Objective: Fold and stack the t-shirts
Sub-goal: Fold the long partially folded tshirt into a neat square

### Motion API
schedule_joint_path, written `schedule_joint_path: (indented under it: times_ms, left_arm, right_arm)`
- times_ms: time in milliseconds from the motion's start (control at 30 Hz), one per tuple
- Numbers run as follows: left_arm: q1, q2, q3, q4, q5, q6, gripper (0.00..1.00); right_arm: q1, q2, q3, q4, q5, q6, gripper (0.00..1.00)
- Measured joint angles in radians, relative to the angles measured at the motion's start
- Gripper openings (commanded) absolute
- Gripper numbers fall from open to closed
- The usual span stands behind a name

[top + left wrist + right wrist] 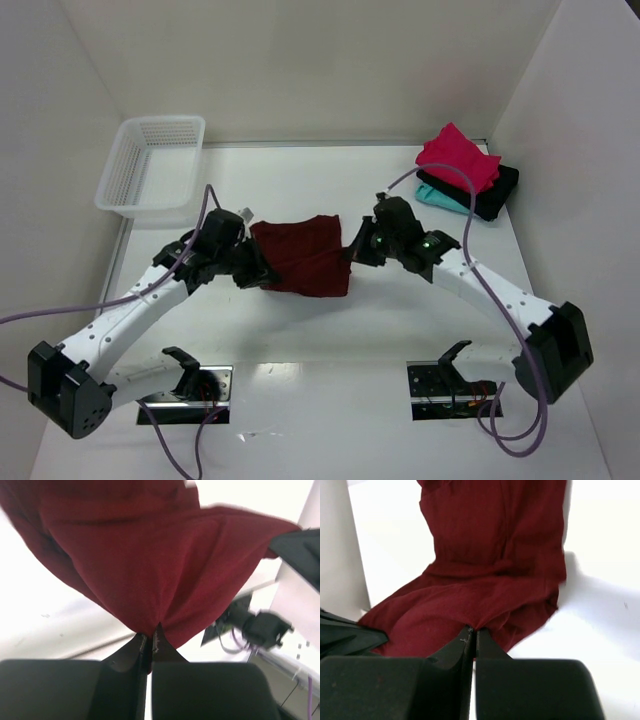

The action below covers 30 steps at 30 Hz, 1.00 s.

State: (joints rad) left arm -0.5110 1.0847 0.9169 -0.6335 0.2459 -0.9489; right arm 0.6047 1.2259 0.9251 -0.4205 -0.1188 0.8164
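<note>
Both grippers pinch opposite edges of the dark maroon cloth t-shirt [305, 255] at the middle of the white table [330, 330].

The left gripper [262, 272] has its black fingers pressed together on a fold of cloth at the maroon shirt's left edge. The right gripper [352, 250] is likewise closed tight on a fold at the shirt's right edge. Between them the shirt hangs and bunches, with part of it lying on the table. To the shirt's right and further back, well apart from it, is a stack of folded shirts: bright pink-red t-shirt [457, 155] on top, black t-shirt [495, 190] under it, teal t-shirt [437, 198] showing at the near edge. The white plastic lattice basket [150, 165] stands to the shirt's left and further back.
</note>
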Motion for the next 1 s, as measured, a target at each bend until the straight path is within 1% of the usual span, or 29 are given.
schedule_joint_path:
  times_ms: [200, 367, 500, 700, 733, 767, 800, 833, 900, 967, 1000]
  left_arm:
    - [0.148, 0.052, 0.004, 0.040, 0.024, 0.017, 0.00]
    - [0.260, 0.214, 0.063, 0.078, 0.085, 0.075, 0.00]
    - [0.310, 0.346, 0.125, 0.114, 0.127, 0.116, 0.00]
    - [0.361, 0.470, 0.236, 0.137, 0.163, 0.171, 0.00]
    - [0.369, 0.496, 0.259, 0.141, 0.168, 0.181, 0.03]
    - [0.377, 0.525, 0.281, 0.146, 0.173, 0.191, 0.11]
    - [0.384, 0.555, 0.299, 0.155, 0.176, 0.202, 0.22]
    - [0.390, 0.584, 0.312, 0.164, 0.178, 0.214, 0.26]
    - [0.398, 0.637, 0.325, 0.181, 0.179, 0.229, 0.36]
    - [0.407, 0.679, 0.325, 0.186, 0.175, 0.243, 0.45]
    - [0.412, 0.695, 0.325, 0.188, 0.172, 0.248, 0.55]
  right_arm:
    - [-0.022, 0.196, 0.100, 0.055, -0.021, -0.056, 0.00]
    - [-0.057, 0.336, 0.206, 0.095, -0.043, -0.089, 0.00]
    - [-0.090, 0.439, 0.295, 0.120, -0.057, -0.109, 0.00]
    - [-0.120, 0.595, 0.447, 0.141, -0.070, -0.137, 0.02]
    - [-0.124, 0.620, 0.470, 0.144, -0.070, -0.141, 0.03]
    - [-0.128, 0.641, 0.487, 0.148, -0.071, -0.145, 0.05]
    - [-0.132, 0.660, 0.500, 0.151, -0.071, -0.148, 0.10]
    - [-0.135, 0.678, 0.508, 0.153, -0.070, -0.151, 0.14]
    - [-0.141, 0.706, 0.513, 0.155, -0.069, -0.157, 0.29]
    - [-0.147, 0.731, 0.513, 0.154, -0.068, -0.161, 0.36]
    - [-0.150, 0.740, 0.513, 0.155, -0.067, -0.164, 0.42]
